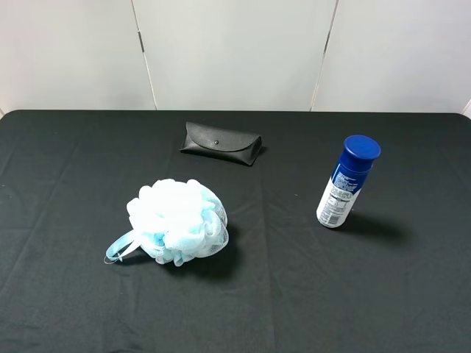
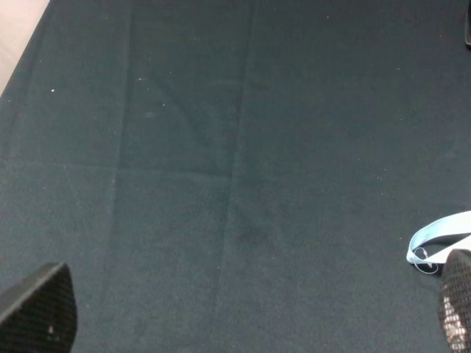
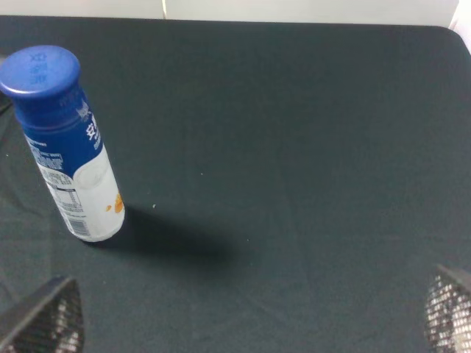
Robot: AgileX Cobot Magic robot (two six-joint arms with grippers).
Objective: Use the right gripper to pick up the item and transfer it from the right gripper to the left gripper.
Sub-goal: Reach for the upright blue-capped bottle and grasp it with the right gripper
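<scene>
Nearest, out of the high camera's sight, the right claw (image 3: 246,320) stood wide with nothing between its tips, and the left claw (image 2: 246,316) gaped equally wide and empty above the tabletop (image 1: 309,301), one tip just beside the loop of the bath sponge (image 1: 176,220). Farther in, the spray can (image 1: 346,184) stood upright to the right of the middle, clear of everything (the glasses case (image 1: 221,143) lay well apart, toward the far edge). The pickup would likely go best with the right claw squared to the white body and closing low, leaving the capped end free for the left claw.
</scene>
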